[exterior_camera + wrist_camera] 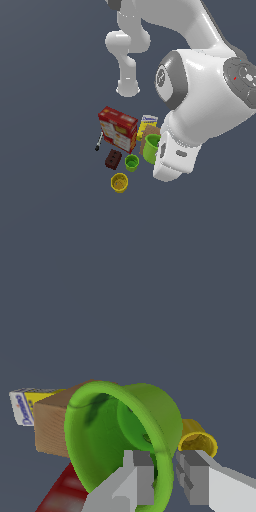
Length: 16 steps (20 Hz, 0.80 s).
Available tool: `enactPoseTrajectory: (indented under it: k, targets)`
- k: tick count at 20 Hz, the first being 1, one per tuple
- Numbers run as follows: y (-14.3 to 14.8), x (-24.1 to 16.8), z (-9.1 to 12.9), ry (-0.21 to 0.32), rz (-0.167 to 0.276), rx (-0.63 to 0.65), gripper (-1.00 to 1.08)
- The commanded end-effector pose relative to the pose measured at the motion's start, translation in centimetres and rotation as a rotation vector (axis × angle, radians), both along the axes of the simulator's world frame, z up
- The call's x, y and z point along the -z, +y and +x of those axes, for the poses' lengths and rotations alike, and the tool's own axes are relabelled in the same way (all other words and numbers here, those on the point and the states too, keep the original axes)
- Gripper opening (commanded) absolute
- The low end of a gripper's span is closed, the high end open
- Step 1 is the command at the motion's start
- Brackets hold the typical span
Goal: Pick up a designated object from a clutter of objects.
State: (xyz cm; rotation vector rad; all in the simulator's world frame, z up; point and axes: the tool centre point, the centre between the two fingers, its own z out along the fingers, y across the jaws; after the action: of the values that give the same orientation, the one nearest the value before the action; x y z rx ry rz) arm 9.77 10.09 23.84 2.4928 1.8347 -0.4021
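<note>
While the white arm's bulk fills the exterior view's right, the largest cup (151, 147), bright lime-green, shows at the heap's 3 o'clock edge, touching or just beside the tan box (148, 134) and partly hidden by the wrist housing. Around it on the dark worktop (45, 200) lie the red box (118, 128) at about 10 o'clock of the cup, the brown block (113, 159) and smaller green cup (132, 162) toward 8 o'clock, the yellow cup (119, 182) further out at 7 o'clock, and a thin dark tool (99, 142) beyond the red box. The hand itself is hidden behind the arm in this view.

Seen from the wrist view, the largest cup (107, 436) stands upright with its open mouth toward the camera, the tan box (50, 426) behind it, the yellow cup (198, 442) beside it and the red box (62, 491) below. The hand (164, 478) straddles the thick rim, one finger (140, 481) inside the mouth and the other outside, the gap narrow; whether the pads already press the wall cannot be told.

Judged by its look, the cup is light, stiff, smooth plastic, likely slippery and apt to roll on its taper; the rim wall is the sensible hold.
</note>
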Motion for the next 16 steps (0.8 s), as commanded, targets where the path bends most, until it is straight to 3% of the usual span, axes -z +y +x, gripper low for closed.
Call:
enactPoseTrajectory:
  k: [1,9,16]
  targets:
    - [0.3,-3.0,-0.3,-0.001,0.000,0.000,-1.00]
    - [1.1,-11.3,-1.1,-0.001,0.001,0.000,-1.00]
    - [1.6,-15.8,-1.4,-0.001,0.001,0.001,-1.00]
